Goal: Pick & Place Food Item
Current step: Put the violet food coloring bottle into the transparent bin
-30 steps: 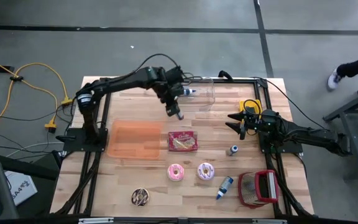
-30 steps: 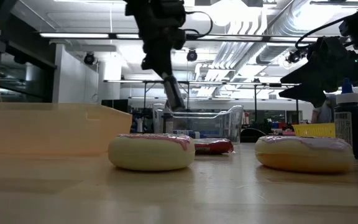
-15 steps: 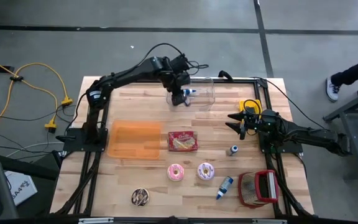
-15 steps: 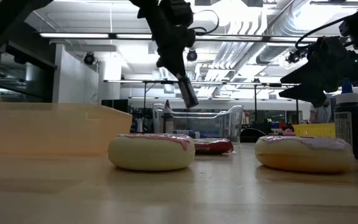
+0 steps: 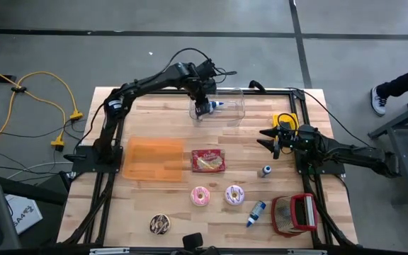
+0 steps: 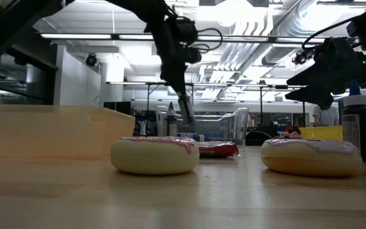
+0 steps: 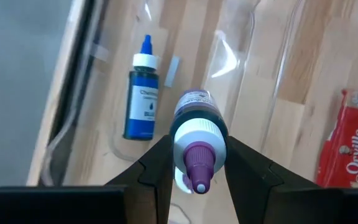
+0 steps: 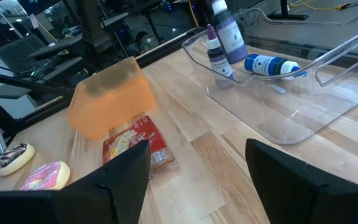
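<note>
A small dark bottle with a white cap and purple tip (image 7: 194, 134) is between the fingers of my left gripper (image 5: 202, 110), which is shut on it inside the clear plastic bin (image 5: 231, 106) at the table's far side. The right wrist view shows the bottle (image 8: 218, 62) upright in the bin. A blue bottle (image 7: 143, 96) lies on its side on the bin floor beside it. My right gripper (image 5: 268, 140) waits open over the table's right side, with nothing between its fingers. My left gripper pinches the bottle's white cap and neck (image 7: 194, 127) between its two fingers (image 7: 157, 168). It comes steeply from above. The bottle stands upright below the fingers, purple tip up. Whether its base touches the bin floor I cannot tell.
An orange bin (image 5: 151, 159) and a red popcorn packet (image 5: 208, 161) lie mid-table. A pink donut, a purple one and a chocolate one (image 5: 160, 224) sit nearer. Two more blue bottles (image 5: 265, 171) (image 5: 256, 212) and a red wire basket (image 5: 294, 214) are at the right.
My left gripper has carried the bottle toward the table's far edge, from over the bare wood beyond the orange bin into the clear bin. It has sunk a little and rolled, staying shut on the bottle.
</note>
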{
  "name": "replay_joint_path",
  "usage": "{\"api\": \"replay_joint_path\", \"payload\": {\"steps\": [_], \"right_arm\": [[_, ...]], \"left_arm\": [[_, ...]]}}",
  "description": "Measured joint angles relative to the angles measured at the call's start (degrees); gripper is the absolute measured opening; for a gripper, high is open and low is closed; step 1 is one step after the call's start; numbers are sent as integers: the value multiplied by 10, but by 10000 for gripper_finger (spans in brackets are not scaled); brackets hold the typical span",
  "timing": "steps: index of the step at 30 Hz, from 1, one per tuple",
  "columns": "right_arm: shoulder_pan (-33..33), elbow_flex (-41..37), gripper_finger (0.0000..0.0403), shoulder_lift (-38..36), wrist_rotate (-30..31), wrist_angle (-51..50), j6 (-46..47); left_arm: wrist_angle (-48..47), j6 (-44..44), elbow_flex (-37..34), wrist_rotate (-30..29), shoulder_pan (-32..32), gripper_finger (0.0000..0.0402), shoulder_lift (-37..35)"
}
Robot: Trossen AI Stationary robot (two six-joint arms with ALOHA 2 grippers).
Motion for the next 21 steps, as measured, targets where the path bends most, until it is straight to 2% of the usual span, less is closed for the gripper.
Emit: {"api": "replay_joint_path", "payload": {"steps": [8,21], "right_arm": [[0,0,250,0,0,0,0],[0,0,250,0,0,0,0]], "left_arm": [[-4,16,0,0,-6,113,17],[-39,25,-1,-46,-36,113,28]]}}
